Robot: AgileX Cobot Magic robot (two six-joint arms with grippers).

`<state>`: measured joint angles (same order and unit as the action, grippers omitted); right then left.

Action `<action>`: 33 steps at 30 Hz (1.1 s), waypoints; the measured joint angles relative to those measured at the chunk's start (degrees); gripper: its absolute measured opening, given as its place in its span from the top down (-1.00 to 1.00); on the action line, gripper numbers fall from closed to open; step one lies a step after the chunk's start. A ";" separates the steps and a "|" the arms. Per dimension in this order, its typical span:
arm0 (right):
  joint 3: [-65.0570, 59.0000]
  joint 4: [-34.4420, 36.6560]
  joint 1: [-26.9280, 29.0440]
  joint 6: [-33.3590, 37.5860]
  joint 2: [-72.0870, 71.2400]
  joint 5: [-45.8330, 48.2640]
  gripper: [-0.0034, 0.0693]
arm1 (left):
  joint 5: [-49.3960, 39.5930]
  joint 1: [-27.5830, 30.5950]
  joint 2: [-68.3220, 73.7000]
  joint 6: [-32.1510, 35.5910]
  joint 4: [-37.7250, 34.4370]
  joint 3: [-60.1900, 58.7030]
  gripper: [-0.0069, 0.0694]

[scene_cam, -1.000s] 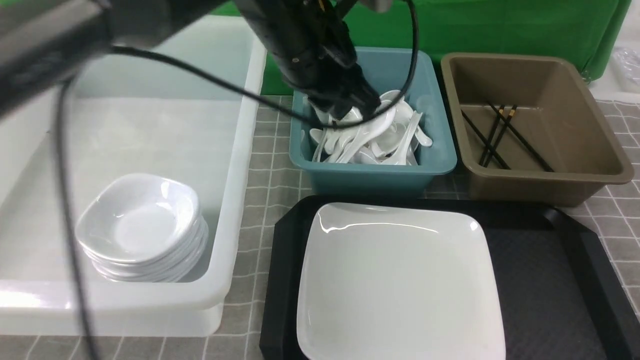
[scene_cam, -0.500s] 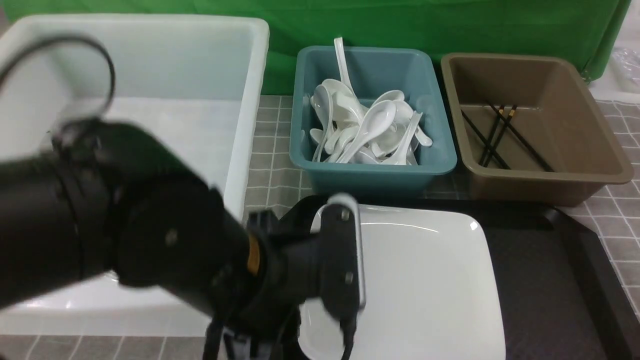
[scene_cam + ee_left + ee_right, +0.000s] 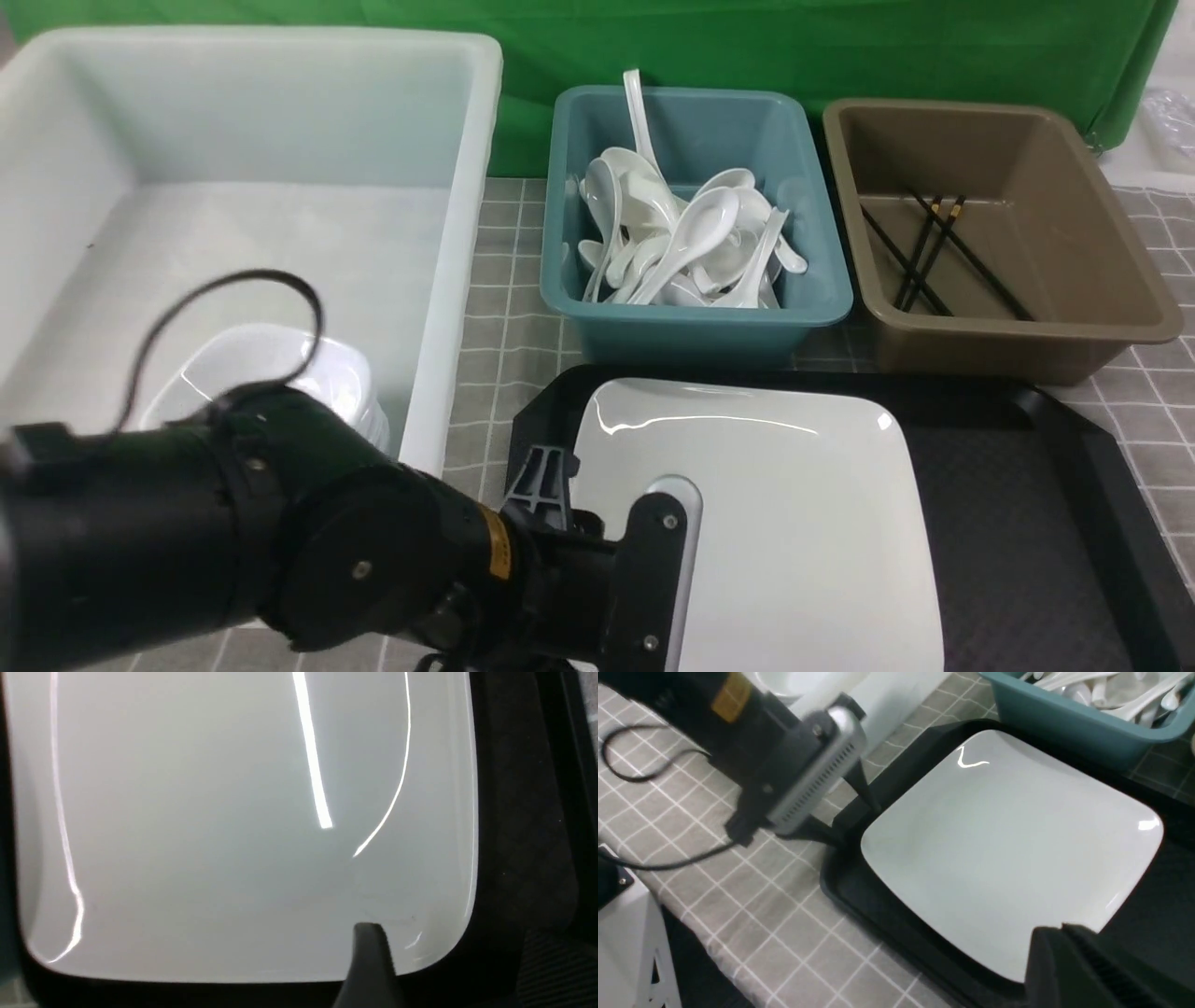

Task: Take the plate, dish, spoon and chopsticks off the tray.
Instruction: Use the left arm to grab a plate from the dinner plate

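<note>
The big white square plate lies on the left half of the black tray, and nothing else sits on the tray. My left gripper is low at the plate's left edge and open. In the left wrist view one finger is over the plate and the other is past its rim. My right gripper is shut and empty, above the plate's near corner; it is out of the front view. White spoons lie in the teal bin, black chopsticks in the brown bin, and stacked small dishes in the white tub.
The teal bin and the brown bin stand just behind the tray. The large white tub fills the left side. A checked grey cloth covers the table, and a green backdrop hangs behind it.
My left arm has swung away from the teal bin and come down at the plate's left edge, dropping lower over the last half second. The plate has not moved.
</note>
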<state>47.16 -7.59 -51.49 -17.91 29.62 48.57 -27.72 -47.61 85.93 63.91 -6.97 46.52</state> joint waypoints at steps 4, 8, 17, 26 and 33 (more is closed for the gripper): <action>0.00 0.51 0.00 -0.56 0.00 0.00 0.82 | 3.83 0.00 4.74 0.55 0.46 -0.04 -0.28; 0.00 1.62 0.00 -0.56 0.00 0.00 0.81 | 5.35 0.00 7.54 0.19 2.35 -0.04 -0.25; 0.00 2.21 0.00 -0.51 0.00 0.00 0.80 | 6.47 0.00 10.76 -1.98 6.14 0.14 -0.21; 0.00 2.20 0.00 0.55 0.00 -0.02 0.77 | 9.44 -0.10 12.13 -3.44 7.30 0.56 0.01; 0.00 2.20 0.00 0.82 0.00 -0.02 0.76 | 12.65 -0.46 12.98 -3.29 8.87 0.62 0.28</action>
<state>47.16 -5.39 -51.49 -17.09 29.62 48.55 -15.07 -48.08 98.91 60.62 1.90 47.15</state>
